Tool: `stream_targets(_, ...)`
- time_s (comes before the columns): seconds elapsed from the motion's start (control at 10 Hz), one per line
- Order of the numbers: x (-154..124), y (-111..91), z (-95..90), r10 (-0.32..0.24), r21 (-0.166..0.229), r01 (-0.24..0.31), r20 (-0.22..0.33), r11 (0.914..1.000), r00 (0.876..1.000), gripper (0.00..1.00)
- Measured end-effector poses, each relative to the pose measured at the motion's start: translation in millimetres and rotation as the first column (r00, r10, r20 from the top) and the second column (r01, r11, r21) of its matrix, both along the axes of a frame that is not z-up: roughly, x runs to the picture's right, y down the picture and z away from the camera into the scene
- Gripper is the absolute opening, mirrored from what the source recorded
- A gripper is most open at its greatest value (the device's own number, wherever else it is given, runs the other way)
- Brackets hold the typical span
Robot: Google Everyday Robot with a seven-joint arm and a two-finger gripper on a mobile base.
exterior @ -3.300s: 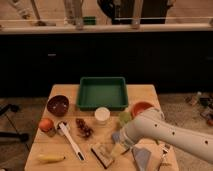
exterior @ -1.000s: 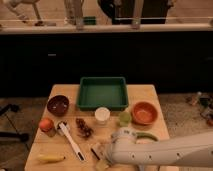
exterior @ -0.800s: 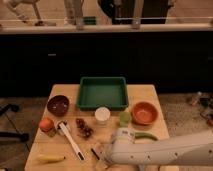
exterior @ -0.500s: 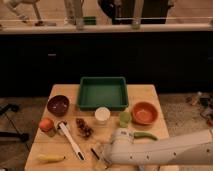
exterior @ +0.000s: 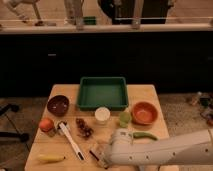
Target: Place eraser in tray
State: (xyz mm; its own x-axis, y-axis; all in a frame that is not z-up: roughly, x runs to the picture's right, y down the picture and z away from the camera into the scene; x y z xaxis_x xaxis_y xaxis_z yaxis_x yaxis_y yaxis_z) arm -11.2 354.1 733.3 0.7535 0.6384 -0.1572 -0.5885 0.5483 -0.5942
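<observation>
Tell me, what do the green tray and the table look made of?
Tray: likely plastic, uniform matte green with moulded raised walls. Table: wood-look top, pale tan, possibly laminate. The tool is closing, low at the table's front edge.

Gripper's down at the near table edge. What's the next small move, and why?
Probably lift straight up a little: the gripper is closing low at the small tan-and-dark eraser, and the large green plastic tray lies beyond the white cup, which needs clearing.

Gripper point(exterior: 104, 159) low at table's point(exterior: 143, 93) near edge, fingers closing, eraser point(exterior: 95, 154) at its tip, tray point(exterior: 102, 94) well beyond, brush point(exterior: 70, 141) just left.
</observation>
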Motion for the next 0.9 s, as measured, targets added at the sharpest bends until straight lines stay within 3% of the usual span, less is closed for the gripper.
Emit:
stream_targets(0.3,0.9,-8.7,-10.3,-0.012,0.025,0.011,0.039,0.9996,0.999,0.17)
stream_targets(0.7,9.7,-37.4,-32.7,-0.073,0.084,0.061,0.150,0.9946,0.986,0.17)
stream_targets(0.9,13.2,-55.9,-44.0,-0.155,0.121,0.129,0.243,0.9843,0.957,0.17)
